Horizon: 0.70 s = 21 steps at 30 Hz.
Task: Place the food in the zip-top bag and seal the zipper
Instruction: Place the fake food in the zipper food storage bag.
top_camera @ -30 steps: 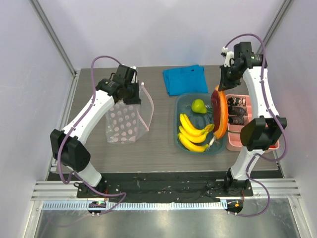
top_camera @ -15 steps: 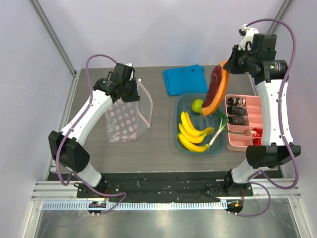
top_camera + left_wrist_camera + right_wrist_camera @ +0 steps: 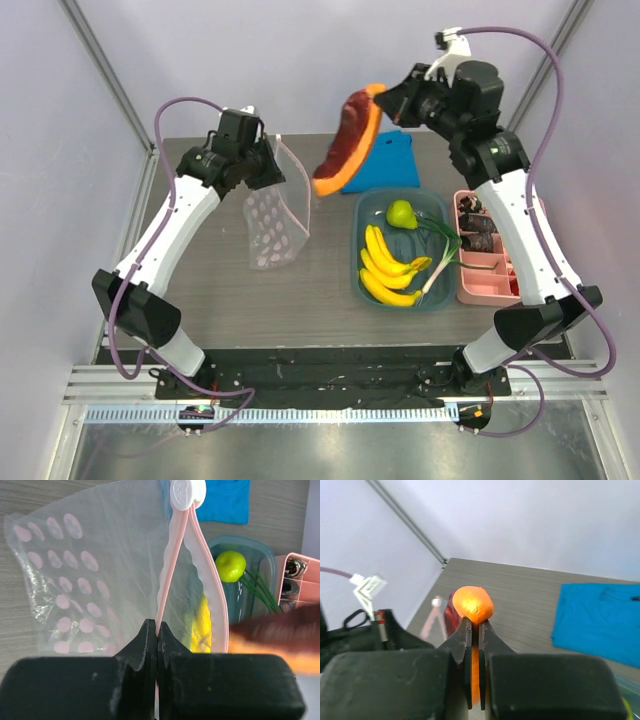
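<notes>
Clear dotted plastic bag (image 3: 272, 225) hangs open, long orange-red hot dog aloft beside it.
Left jaws pinch its pink zipper strip (image 3: 167, 585); the teal plastic tub (image 3: 357, 250) holds yellow bananas (image 3: 388, 268), a green onion (image 3: 440, 262) and a green fruit (image 3: 401, 213); right jaws clamp the hot dog.

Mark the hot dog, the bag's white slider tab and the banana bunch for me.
hot dog, top external view, dark red middle of its body.
white slider tab (image 3: 187, 491), left wrist view, centre of the tab.
banana bunch (image 3: 390, 268), top external view, on the middle banana.
</notes>
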Tool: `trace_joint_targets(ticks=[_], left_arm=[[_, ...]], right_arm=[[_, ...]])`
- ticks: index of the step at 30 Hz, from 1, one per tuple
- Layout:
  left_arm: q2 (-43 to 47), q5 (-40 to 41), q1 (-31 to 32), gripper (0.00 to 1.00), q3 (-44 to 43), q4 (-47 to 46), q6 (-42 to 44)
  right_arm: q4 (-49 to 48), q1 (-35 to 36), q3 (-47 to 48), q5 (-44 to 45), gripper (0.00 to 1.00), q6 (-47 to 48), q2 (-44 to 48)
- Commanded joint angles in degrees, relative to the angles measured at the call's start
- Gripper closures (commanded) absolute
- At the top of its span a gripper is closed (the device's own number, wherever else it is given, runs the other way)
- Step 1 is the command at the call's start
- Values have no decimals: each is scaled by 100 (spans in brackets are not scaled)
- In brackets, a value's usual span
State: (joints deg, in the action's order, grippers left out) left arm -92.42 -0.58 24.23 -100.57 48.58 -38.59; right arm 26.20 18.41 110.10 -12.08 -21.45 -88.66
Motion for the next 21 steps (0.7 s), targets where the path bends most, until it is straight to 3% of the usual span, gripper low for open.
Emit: trace_joint_targets(ticks=[1,11,21], left_arm=[[-74,14,-32,100,-340,-156,-114],[-215,568,-41,100,-401,-32,-122],[-373,436,-41,100,-577,-182,-193]], right_arm=[[-765,469,660,618,99,-97,-98],[-756,1006,1206,1181,99,748,-90],[-615,1560,444,2068,99,933,-11]])
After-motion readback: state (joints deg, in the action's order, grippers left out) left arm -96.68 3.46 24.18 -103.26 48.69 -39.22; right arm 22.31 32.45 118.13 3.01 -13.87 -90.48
